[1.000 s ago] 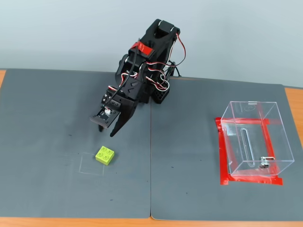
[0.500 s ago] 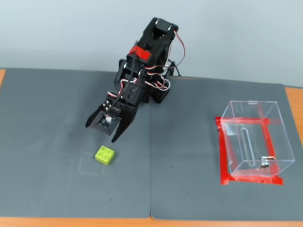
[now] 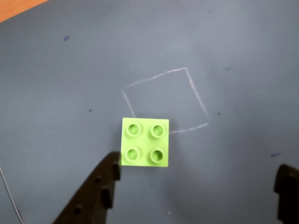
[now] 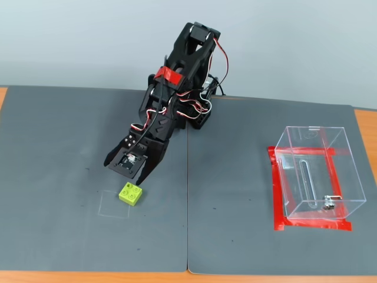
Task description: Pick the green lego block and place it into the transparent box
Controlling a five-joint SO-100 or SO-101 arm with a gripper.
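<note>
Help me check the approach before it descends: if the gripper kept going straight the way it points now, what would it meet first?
Probably the green lego block or the grey mat beside it: the open gripper points down just behind the block, which sits nearer one finger in the wrist view. Depth is unclear.

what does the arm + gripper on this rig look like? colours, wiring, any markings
The arm is all black plastic, blocky segments. Red tape is wrapped around the upper link. Loose red, white and black servo cables loop along the outside. The gripper is black too, with two tapered pointed fingers; in the wrist view one finger shows small screw holes. No lettering is legible.
</note>
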